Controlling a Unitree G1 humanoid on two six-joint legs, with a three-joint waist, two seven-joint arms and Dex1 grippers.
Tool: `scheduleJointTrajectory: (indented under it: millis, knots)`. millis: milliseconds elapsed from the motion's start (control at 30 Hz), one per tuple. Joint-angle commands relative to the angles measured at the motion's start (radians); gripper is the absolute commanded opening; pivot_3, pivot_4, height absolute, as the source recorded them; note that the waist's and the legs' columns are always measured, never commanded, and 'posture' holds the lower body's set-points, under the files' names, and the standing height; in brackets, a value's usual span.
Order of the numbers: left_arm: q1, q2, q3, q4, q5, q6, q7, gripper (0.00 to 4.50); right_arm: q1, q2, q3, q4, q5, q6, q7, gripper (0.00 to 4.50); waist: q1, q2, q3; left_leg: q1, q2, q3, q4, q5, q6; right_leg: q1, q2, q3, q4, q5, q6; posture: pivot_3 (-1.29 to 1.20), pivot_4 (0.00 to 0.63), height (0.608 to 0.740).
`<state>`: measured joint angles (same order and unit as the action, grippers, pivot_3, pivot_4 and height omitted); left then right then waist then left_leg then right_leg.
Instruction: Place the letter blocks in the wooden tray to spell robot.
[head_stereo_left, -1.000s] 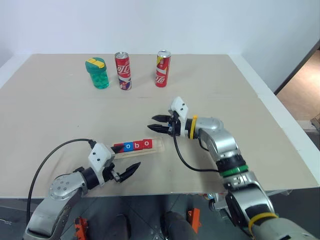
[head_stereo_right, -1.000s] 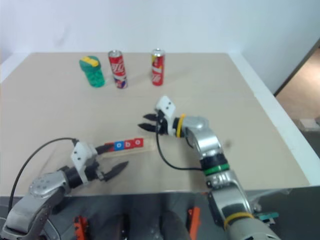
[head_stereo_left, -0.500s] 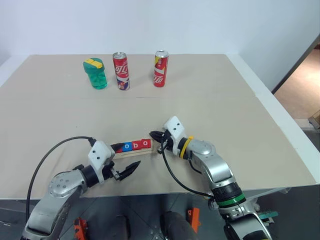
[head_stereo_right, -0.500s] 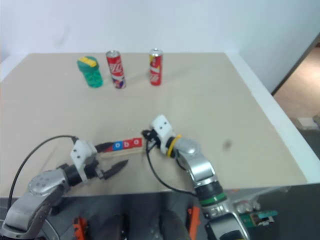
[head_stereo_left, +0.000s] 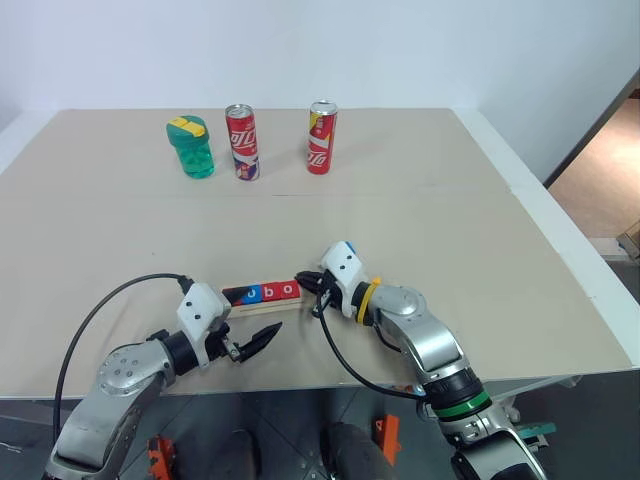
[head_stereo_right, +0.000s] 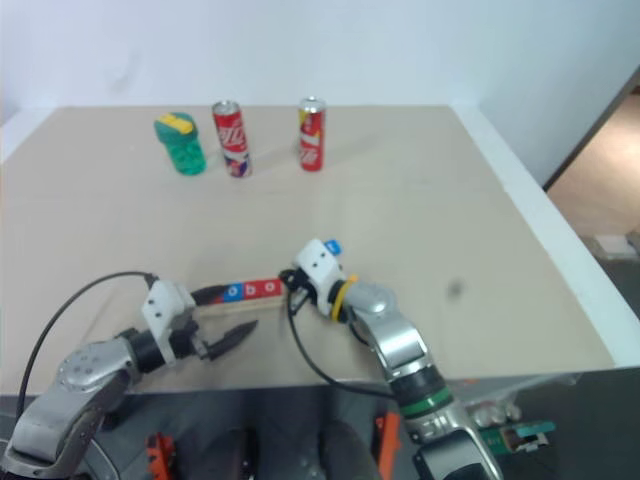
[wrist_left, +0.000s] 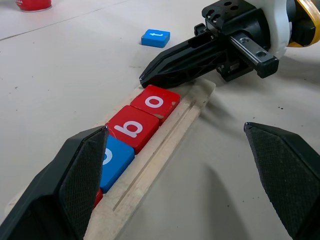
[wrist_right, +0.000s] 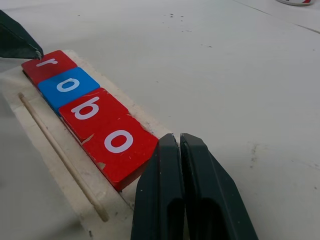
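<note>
letter blocks (wrist_right: 90, 111) r, o, b, o fill our wooden tray (wrist_left: 165, 145) on the table (head_stereo_left: 420, 200); t block (wrist_left: 155, 37) lies loose at one o'clock of our closed, empty right pincer (head_stereo_left: 308, 283), the nearer one; left pincer (head_stereo_left: 262, 338) gapes empty.

Right claw (head_stereo_left: 305, 282) closed, fingers pressed together, pointing toward nine o'clock; left claw (head_stereo_left: 256, 318) spread wide, pointing toward three o'clock, arm low.

White lowercase letters r, o, b, o read in a row on the red, blue, red and red letter blocks (wrist_right: 90, 112) in the wooden tray (wrist_right: 60, 165), and a loose blue block (wrist_left: 155, 37) shows t.
</note>
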<state>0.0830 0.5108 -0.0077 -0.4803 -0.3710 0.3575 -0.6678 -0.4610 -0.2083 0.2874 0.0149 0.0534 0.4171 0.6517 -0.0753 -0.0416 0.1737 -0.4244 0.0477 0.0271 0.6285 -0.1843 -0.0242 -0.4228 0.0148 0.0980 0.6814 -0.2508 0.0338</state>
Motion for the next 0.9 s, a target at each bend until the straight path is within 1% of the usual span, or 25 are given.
scheduleJointTrajectory:
  millis: [33,100,133,300,367,467,533,667,800,900]
  knots:
    - [0.003,-0.003,-0.001,-0.008,0.000,-0.007,0.004,4.50,-0.027,0.007,-0.007,-0.037,0.005,-0.016,-0.010,0.11,0.000,0.000,0.000,0.000,0.000,0.000,0.000,0.000,0.000,0.000,0.000,0.000,0.000,0.000,0.000,0.00,0.150,0.740]
    - [0.001,-0.003,-0.001,-0.007,0.000,-0.007,0.006,4.50,-0.043,0.011,-0.042,-0.026,0.021,0.001,-0.026,0.11,0.000,0.000,0.000,0.000,0.000,0.000,0.000,0.000,0.000,0.000,0.000,0.000,0.000,0.000,0.000,0.00,0.150,0.740]
    - [0.000,-0.003,-0.002,-0.007,0.001,-0.009,0.005,4.50,-0.055,0.011,-0.064,-0.021,0.033,0.003,-0.031,0.33,0.000,0.000,0.000,0.000,0.000,0.000,0.000,0.000,0.000,0.000,0.000,0.000,0.000,0.000,0.000,0.00,0.150,0.740]
    - [-0.011,0.006,-0.007,-0.014,-0.004,-0.012,-0.011,4.50,-0.151,-0.018,-0.164,-0.008,0.098,0.011,-0.013,1.93,0.000,0.000,0.000,0.000,0.000,0.000,0.001,0.000,0.000,0.000,0.000,0.000,0.000,0.000,0.001,0.00,0.150,0.740]
    - [-0.016,0.018,-0.010,-0.015,-0.005,-0.012,-0.027,4.50,-0.194,-0.048,-0.196,0.007,0.115,0.031,-0.002,2.73,0.000,0.000,0.000,0.000,-0.001,0.000,0.001,0.000,0.000,0.000,0.000,0.000,0.000,0.000,0.001,0.00,0.150,0.740]
    - [-0.025,0.038,-0.016,-0.015,-0.011,-0.006,-0.056,4.50,-0.228,-0.087,-0.217,0.048,0.120,0.047,0.000,3.74,0.000,0.000,0.000,0.000,0.000,0.000,0.000,0.000,0.000,0.000,0.000,0.000,0.000,0.000,0.000,0.00,0.150,0.740]
    - [-0.031,0.050,-0.022,-0.017,-0.007,-0.008,-0.073,4.50,-0.231,-0.102,-0.226,0.073,0.105,0.074,-0.030,4.46,0.000,0.000,0.000,0.000,0.000,0.000,0.000,0.000,0.000,0.000,0.000,0.000,0.000,-0.001,0.000,0.00,0.150,0.740]
    - [-0.068,0.041,-0.025,-0.020,0.000,-0.005,-0.053,4.50,-0.117,-0.028,-0.205,-0.047,0.032,0.166,-0.232,4.49,0.001,0.000,0.000,0.000,0.000,-0.001,-0.003,0.000,0.000,0.000,0.001,0.000,0.000,-0.001,-0.001,0.00,0.150,0.740]
    - [-0.078,0.008,-0.027,-0.021,0.003,-0.013,-0.016,4.50,-0.072,0.048,-0.204,-0.089,0.008,0.221,-0.341,4.49,-0.002,0.000,0.000,0.000,0.000,0.001,-0.005,0.000,0.000,-0.002,0.001,0.003,0.000,-0.001,-0.001,0.00,0.150,0.740]
    - [-0.078,0.001,-0.037,-0.031,0.009,-0.009,-0.008,4.50,-0.059,0.079,-0.206,-0.081,-0.012,0.231,-0.400,4.49,-0.001,0.000,0.000,0.000,0.000,0.000,-0.004,0.000,0.000,-0.002,0.001,0.002,0.000,-0.001,0.000,0.00,0.150,0.740]
